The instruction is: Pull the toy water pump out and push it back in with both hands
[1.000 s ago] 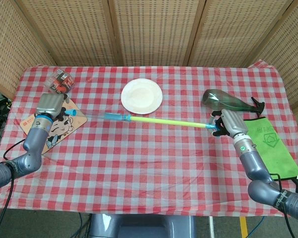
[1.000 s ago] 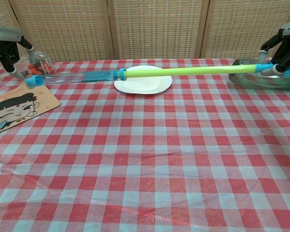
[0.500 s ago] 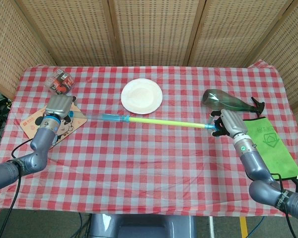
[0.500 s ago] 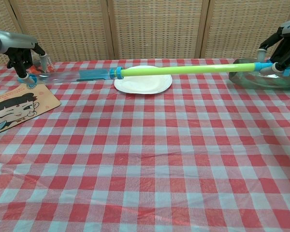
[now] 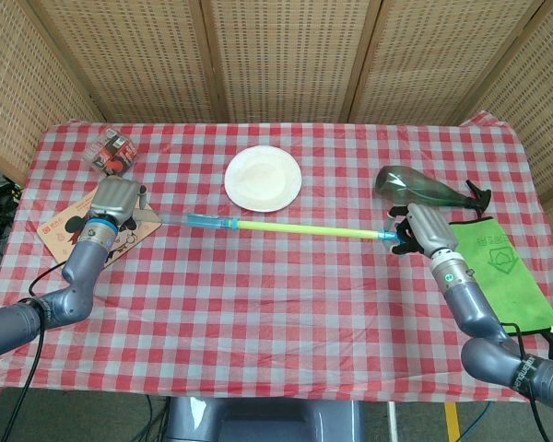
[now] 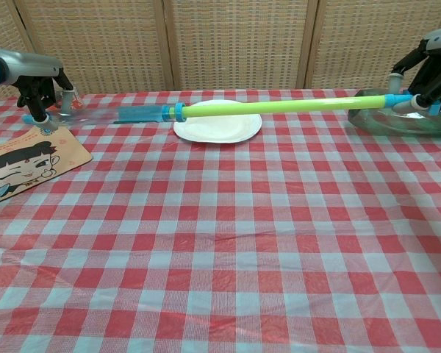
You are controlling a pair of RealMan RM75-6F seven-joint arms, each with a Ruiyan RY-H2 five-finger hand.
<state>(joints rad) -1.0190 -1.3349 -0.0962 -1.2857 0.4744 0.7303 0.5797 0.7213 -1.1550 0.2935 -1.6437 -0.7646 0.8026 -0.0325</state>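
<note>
**Toy pump held at both ends above the table**

At 9 o'clock on the red-checked tablecloth (image 5: 276, 304), the left hand (image 5: 116, 198) grips the clear barrel end of the toy water pump (image 5: 258, 224); its fingers (image 6: 38, 92) wrap the blue end cap. Under that hand lies a cartoon-printed board (image 5: 69, 232), and at 10 o'clock sits a small clear packet (image 5: 111, 152) with red contents.

The pump spans the table from 9 to 3 o'clock, lifted clear of the cloth. A yellow-green plunger rod (image 6: 279, 108) shows drawn well out of the blue collar (image 6: 178, 112). A white plate (image 5: 264, 177) rests at 12 o'clock, just behind the rod.

At 3 o'clock the right hand (image 5: 415, 228) holds the rod's blue handle end. A green glass bottle (image 5: 422, 190) lies on its side beside it, a green bag (image 5: 498, 272) farther right.
</note>
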